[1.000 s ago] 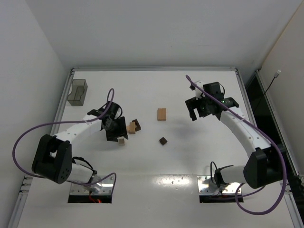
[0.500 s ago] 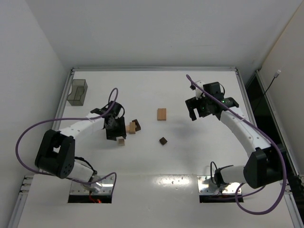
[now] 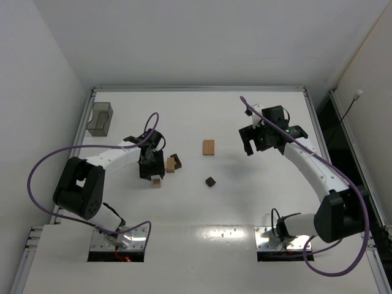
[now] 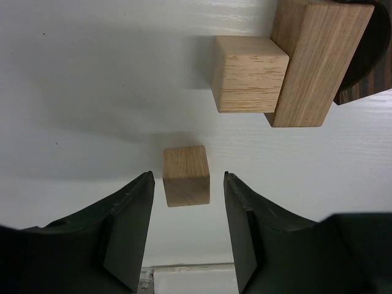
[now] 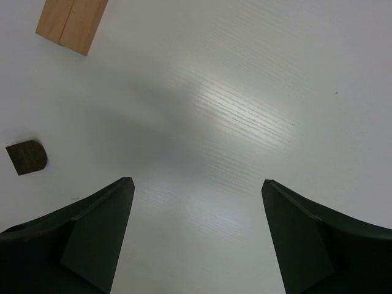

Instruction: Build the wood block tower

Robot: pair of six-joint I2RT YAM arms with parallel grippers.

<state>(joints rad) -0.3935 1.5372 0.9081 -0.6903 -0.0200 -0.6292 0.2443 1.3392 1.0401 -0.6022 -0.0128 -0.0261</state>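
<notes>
**Set for a pick**

The table (image 3: 202,233) is white, with a metal frame on its far and side edges. The left gripper (image 4: 187,180) is low over it. Its fingers stand apart, one on each side of the cube (image 4: 186,171), with a thin gap on both sides, so nothing is clamped. I judge that this placing prepares a pick, so that the cube can go on the tower.

The right gripper (image 5: 196,182) hovers at the far right with its fingers wide apart and nothing between them, probably to leave the middle free. The bin (image 3: 100,119) stands in the far left corner, well apart from the work.

The tower (image 3: 171,163) is left of centre, just beside the left gripper. It is only a small cluster: tan pieces touching each other and a dark piece behind. Because it is so near, the lift should go straight up.

The loose bar (image 3: 209,147) and the dark block (image 3: 211,181) lie in the centre with free room all around them.
</notes>
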